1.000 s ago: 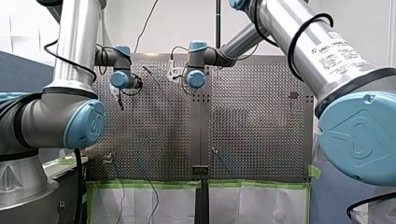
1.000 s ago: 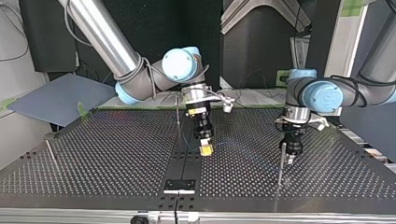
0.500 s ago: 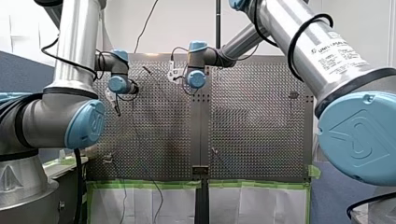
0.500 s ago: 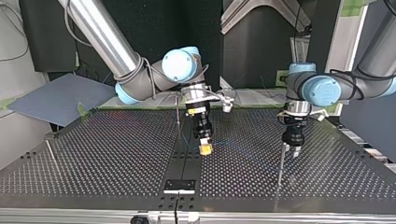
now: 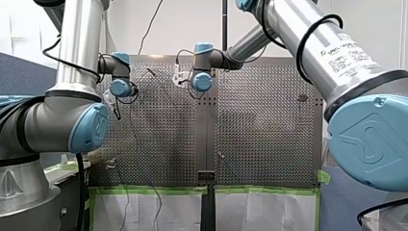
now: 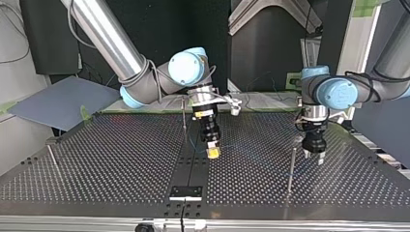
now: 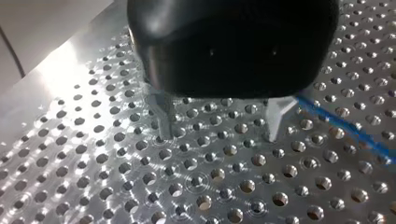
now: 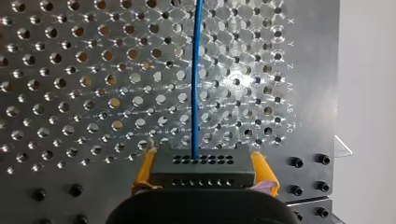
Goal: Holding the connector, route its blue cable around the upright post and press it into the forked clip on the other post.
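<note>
Right gripper (image 8: 204,161): I'm clamping connector (image 8: 203,173), cable (image 8: 195,84) running ahead | my left gripper (image 7: 219,128) gaping near table (image 7: 140,186) edge | letters (image 8: 290,44) reading X, Y, Z, AA

White glare flares off the perforated table (image 7: 56,74) in the left wrist view. The top view's backdrop (image 6: 193,19) is dark.
</note>
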{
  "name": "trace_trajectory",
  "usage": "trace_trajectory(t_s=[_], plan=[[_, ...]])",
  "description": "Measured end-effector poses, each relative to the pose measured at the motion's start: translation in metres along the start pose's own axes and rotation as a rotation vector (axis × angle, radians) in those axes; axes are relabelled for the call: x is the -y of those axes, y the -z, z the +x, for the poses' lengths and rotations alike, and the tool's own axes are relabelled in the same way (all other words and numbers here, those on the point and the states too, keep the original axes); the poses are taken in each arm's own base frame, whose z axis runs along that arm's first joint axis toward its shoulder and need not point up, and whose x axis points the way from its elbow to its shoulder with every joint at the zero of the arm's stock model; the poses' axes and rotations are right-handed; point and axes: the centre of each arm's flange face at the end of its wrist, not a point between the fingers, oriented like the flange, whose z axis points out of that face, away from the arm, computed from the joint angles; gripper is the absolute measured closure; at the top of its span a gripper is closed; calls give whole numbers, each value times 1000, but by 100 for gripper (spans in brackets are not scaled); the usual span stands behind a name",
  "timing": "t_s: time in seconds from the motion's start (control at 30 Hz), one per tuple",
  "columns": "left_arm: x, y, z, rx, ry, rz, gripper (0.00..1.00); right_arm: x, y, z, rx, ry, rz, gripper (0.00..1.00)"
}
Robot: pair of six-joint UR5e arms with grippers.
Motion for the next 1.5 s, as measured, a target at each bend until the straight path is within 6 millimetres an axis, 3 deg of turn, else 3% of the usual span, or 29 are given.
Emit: trace_trajectory(t_s=[0.43,0.9,1.5], plan=[[-6,4,0,16,25,-86,0,-10,10,-17,75,22,-38,100],[-1,-2,-6,84,-29,-65,0,-19,39,-64,172,50,-75,100],[4,-4,-4,50,66,14,0,-37,65,-103,197,84,-145,100]])
